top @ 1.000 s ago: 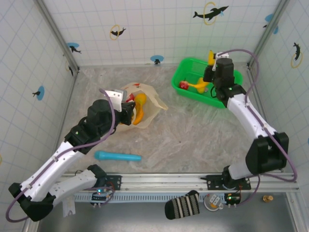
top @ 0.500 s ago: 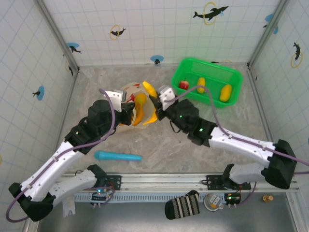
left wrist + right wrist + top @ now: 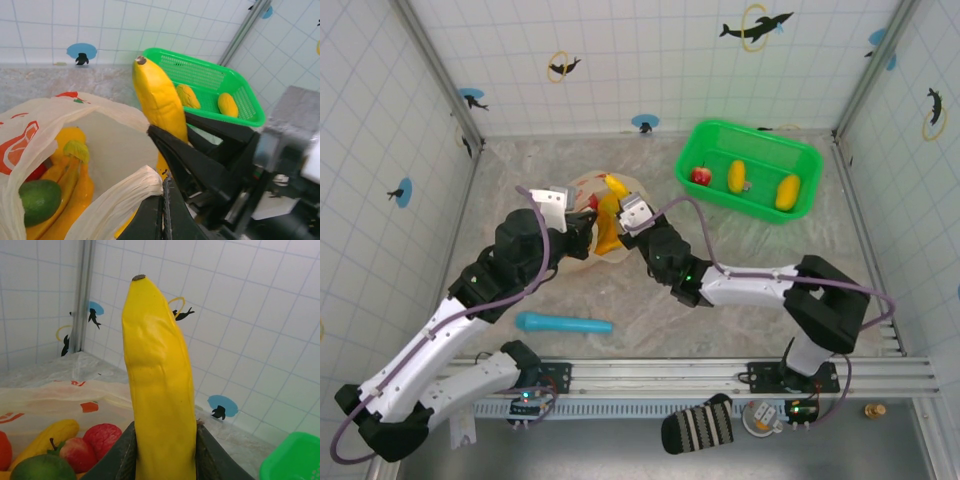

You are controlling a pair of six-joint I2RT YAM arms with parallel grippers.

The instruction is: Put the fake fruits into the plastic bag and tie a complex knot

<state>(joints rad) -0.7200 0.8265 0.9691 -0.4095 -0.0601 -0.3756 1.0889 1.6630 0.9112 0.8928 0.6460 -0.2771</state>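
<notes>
Right pincer (image 3: 165, 452) is clamped on a banana (image 3: 157, 365), holding it upright at the mouth of the bag (image 3: 60, 400). Left pincer (image 3: 164, 215) is clenched on the bag's rim. Just beyond, more fruits (image 3: 102, 437) sit inside. The green basket (image 3: 200, 75) farther back holds three.

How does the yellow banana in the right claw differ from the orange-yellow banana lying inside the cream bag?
The pale yellow plastic banana stands upright, stem tip up, clamped in the right claw; the deeper orange-yellow plastic banana lies loose inside the translucent cream plastic bag. The held one is alone in the grip; the bagged one rests beside a round green fruit. Both are glossy, curved fakes.
</notes>
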